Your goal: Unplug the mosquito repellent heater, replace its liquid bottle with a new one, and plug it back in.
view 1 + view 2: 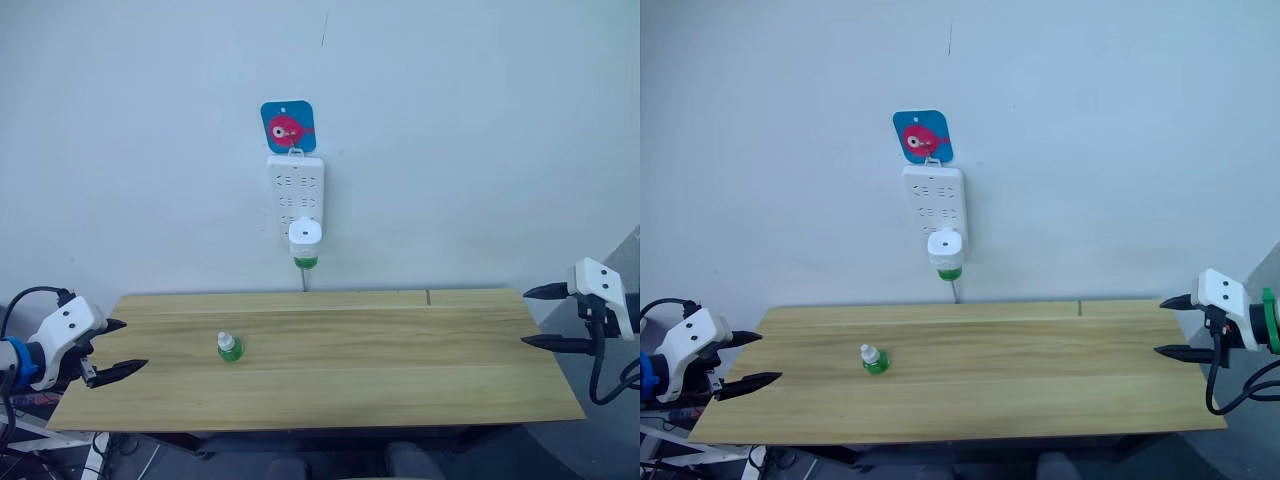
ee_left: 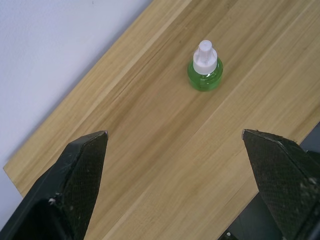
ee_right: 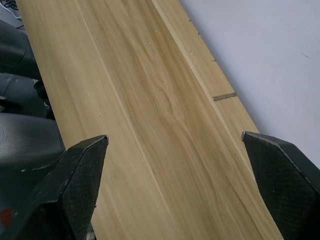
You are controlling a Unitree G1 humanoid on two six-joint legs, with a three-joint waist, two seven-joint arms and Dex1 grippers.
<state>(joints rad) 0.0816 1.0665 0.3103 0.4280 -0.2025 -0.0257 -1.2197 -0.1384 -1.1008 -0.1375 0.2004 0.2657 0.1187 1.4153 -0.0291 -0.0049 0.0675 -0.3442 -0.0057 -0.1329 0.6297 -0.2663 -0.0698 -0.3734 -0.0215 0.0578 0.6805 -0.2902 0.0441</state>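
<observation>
Left gripper (image 1: 118, 351) hovering off the bench's (image 1: 400, 360) left edge, fingers spread wide, grasping nothing. Spare green bottle (image 1: 230, 347) standing upright left of centre. Mosquito repellent heater (image 1: 305, 237) sitting plugged into the wall power strip (image 1: 296, 188) beyond the far edge. Right gripper (image 1: 534, 316) hanging at the right end, fingers apart, empty.

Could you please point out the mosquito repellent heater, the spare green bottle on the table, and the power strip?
mosquito repellent heater (image 1: 305, 233), left eye view, on its white rounded body.
spare green bottle (image 2: 205, 75), left wrist view, on its green shoulder.
power strip (image 1: 296, 185), left eye view, on its white face.
</observation>
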